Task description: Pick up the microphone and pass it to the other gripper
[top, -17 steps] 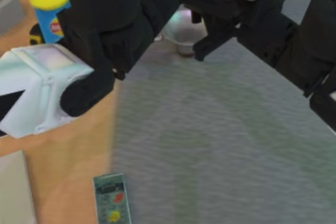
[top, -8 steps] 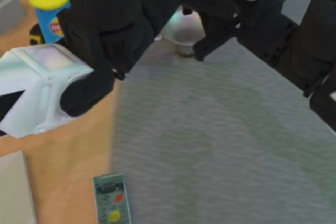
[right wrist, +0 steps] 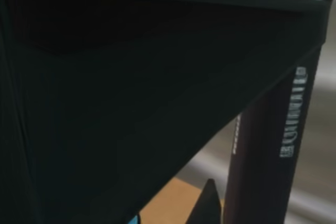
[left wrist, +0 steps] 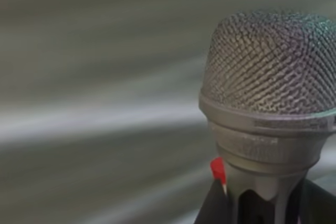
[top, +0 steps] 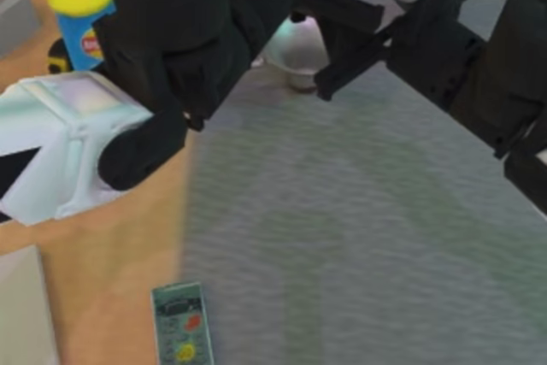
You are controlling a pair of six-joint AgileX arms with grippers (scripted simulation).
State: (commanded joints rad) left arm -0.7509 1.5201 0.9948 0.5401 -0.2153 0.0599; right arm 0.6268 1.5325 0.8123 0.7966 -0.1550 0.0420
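At the far left edge of the bench you see a blue can with a yellow lid, and close to the near edge a small green remote lying flat on the wood, just left of the grey mat.

Your left arm fills the upper left of the top view, a black bulk with pale casing, reaching toward the middle of the far edge. Its own wrist camera shows you the microphone held head up: the silver mesh head stands above the left gripper, whose dark fingers hug the neck below it, beside a small red mark. So the left gripper is clamped on the microphone.

From above, a pale rounded metal object shows between the two arms, standing at the far edge of the mat.

Your right gripper comes in from the far right corner, its two black fingers to the right of that pale object. The right wrist view shows a dark handle with white lettering beside a large black shape; it is mostly dark.
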